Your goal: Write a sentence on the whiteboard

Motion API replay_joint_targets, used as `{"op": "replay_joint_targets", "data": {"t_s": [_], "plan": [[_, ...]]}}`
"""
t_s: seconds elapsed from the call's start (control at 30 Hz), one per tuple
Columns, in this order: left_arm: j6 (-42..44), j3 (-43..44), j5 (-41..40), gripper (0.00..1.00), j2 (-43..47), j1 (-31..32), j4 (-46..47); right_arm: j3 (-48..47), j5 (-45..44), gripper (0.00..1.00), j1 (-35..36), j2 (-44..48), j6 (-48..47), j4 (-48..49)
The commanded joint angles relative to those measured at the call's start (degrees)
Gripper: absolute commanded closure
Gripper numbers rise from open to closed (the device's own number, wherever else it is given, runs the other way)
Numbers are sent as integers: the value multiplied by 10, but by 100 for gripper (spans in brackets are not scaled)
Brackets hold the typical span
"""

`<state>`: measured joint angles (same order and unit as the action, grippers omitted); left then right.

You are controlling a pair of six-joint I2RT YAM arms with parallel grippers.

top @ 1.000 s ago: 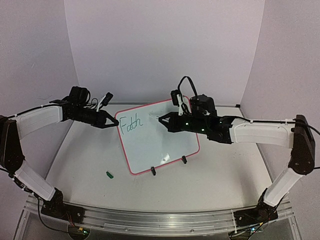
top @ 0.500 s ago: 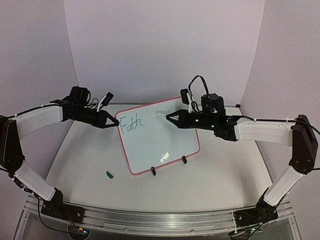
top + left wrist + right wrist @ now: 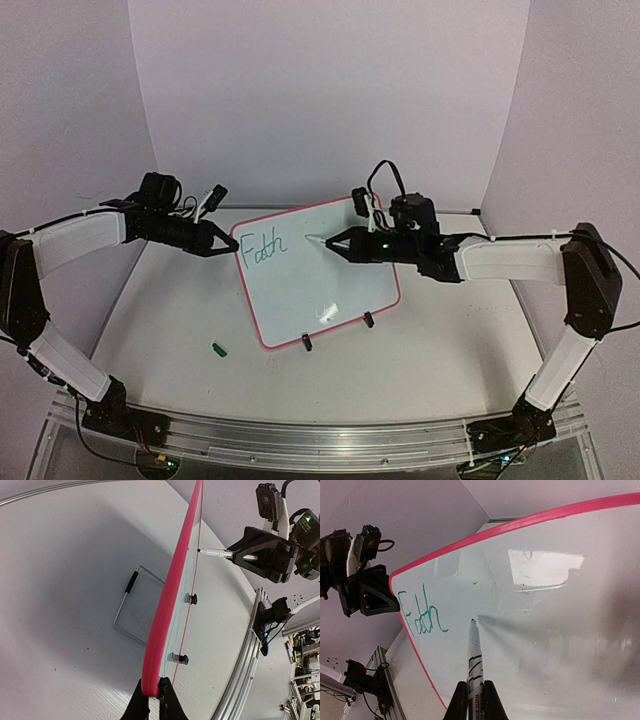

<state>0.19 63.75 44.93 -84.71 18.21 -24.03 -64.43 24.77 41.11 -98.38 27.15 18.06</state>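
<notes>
The right end effector (image 3: 335,243) is still at the pink-rimmed whiteboard (image 3: 330,285) on the table (image 3: 170,320), clamping a white marker (image 3: 474,655) just right of green cursive "Faith" (image 3: 262,247). The left end effector (image 3: 228,245) pinches the rim. One word in; the next likely needs light strokes.

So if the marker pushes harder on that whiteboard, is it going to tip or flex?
Probably stiff: the whiteboard looks straight edge-on in the left wrist view. Alone it might tip, standing on small clip feet with only a thin wire frame behind. The left gripper pinching its rim should steady it against the marker.
</notes>
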Motion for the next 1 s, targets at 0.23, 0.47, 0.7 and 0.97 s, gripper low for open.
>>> {"op": "replay_joint_targets", "data": {"t_s": [0.23, 0.47, 0.7, 0.97], "plan": [[44, 2, -30, 100, -22, 24, -43, -46, -9, 100, -3, -28, 6, 25], [45, 3, -31, 100, -23, 24, -44, -50, 17, 100, -3, -38, 3, 20], [45, 4, -31, 100, -23, 24, -44, -10, 12, 100, -3, -23, 1, 15], [45, 3, -30, 100, -24, 24, -43, 12, -25, 100, -3, 2, 1, 15]]}}
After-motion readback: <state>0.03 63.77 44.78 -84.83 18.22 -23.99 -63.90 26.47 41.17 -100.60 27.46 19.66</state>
